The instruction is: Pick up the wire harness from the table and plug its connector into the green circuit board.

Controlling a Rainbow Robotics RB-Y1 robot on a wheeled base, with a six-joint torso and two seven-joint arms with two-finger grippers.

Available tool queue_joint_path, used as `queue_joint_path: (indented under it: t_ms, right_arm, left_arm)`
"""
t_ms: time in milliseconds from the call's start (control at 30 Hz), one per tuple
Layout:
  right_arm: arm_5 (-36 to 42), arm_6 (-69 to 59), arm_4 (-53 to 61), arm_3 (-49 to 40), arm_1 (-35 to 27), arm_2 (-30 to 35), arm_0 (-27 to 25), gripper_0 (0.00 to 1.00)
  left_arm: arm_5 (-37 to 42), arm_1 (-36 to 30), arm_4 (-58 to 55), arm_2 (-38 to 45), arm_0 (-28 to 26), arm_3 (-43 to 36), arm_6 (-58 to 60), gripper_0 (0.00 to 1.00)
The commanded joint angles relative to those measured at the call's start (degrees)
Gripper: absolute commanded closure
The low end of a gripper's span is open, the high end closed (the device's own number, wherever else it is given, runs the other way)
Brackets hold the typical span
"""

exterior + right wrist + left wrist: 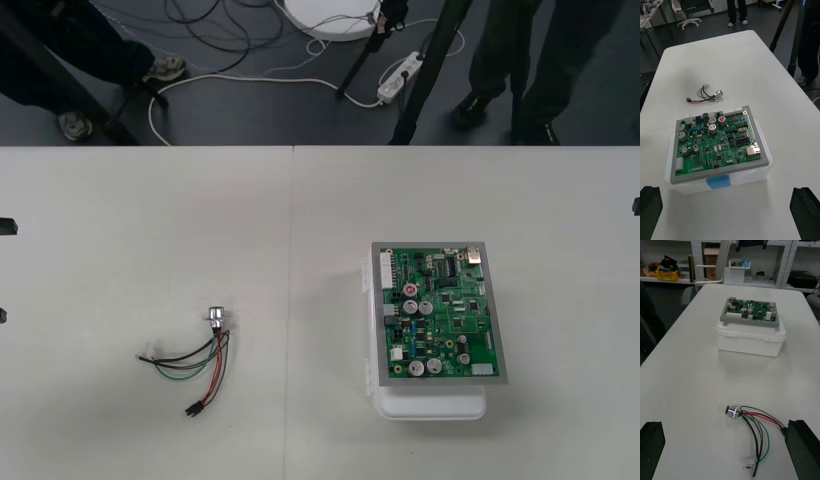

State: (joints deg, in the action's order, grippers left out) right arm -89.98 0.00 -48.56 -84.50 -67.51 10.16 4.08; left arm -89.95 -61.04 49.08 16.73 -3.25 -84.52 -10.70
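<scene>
The wire harness (195,362) lies loose on the table, left of centre. Its round metal socket (216,317) is at the far end and its black plug (190,408) at the near end. The green circuit board (438,312) sits on its white base (430,402) to the right, apart from the harness. My left gripper (726,450) is open high above the table, well to the left of the harness (754,427). My right gripper (728,213) is open high above the table, off to the right of the board (718,142), with the harness (705,95) beyond it.
A seam (291,300) runs down the table between harness and board. In the front view the left fingers (5,226) show at the left edge and a right finger (636,206) at the right edge. Cables and tripod legs lie on the floor beyond the far edge.
</scene>
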Motion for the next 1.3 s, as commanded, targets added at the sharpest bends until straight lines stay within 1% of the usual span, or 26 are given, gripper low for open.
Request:
queue_joint_path:
  t_ms: [33, 333, 367, 400, 600, 733, 933, 967, 1033, 1300]
  right_arm:
    - [-0.02, -1.05, 0.93, -1.19, -2.89, 1.97, -0.74, 0.0]
    - [-0.02, -1.05, 0.93, -1.19, -2.89, 1.97, -0.74, 0.0]
    - [-0.02, -1.05, 0.93, -1.19, -2.89, 1.97, -0.74, 0.0]
    - [-0.02, -1.05, 0.93, -1.19, -2.89, 1.97, -0.74, 0.0]
    - [-0.02, -1.05, 0.93, -1.19, -2.89, 1.97, -0.74, 0.0]
    - [-0.02, -1.05, 0.93, -1.19, -2.89, 1.97, -0.74, 0.0]
    - [-0.02, -1.05, 0.93, -1.19, -2.89, 1.97, -0.74, 0.0]
    - [-0.02, -1.05, 0.66, -0.66, 0.01, 0.04, -2.85, 0.0]
    - [-0.02, -1.23, 0.75, -0.49, 0.97, -0.05, -3.2, 0.0]
    - [-0.02, -1.84, 2.25, -0.4, 0.89, 0.39, -3.03, 0.0]
  left_arm:
    - [0.12, 0.39, -0.92, -0.56, 1.49, -1.26, 3.05, 0.05]
    - [0.12, 0.39, -0.92, -0.56, 1.49, -1.26, 3.05, 0.05]
    - [-0.05, 2.68, -0.3, -1.52, -0.8, -0.2, 3.14, 0.05]
    - [-0.05, 3.21, -0.3, -1.26, -1.15, -0.03, 3.32, 0.05]
    - [-0.05, 2.77, 0.31, 0.23, -0.8, -0.03, 3.85, 0.05]
    - [-0.05, 2.33, 1.98, 0.23, 0.35, -0.11, 2.7, 0.05]
    - [-0.05, 2.24, 5.5, 0.15, 2.45, -0.2, -2.66, 0.05]
    - [-0.05, 2.15, 6.2, 0.15, 2.89, -0.2, -2.83, 0.05]
    - [-0.05, 2.15, 7.08, 0.23, 3.33, -0.2, -3.19, 0.05]
    - [-0.05, 0.66, 13.14, 0.23, 4.83, -2.14, -8.46, 0.05]
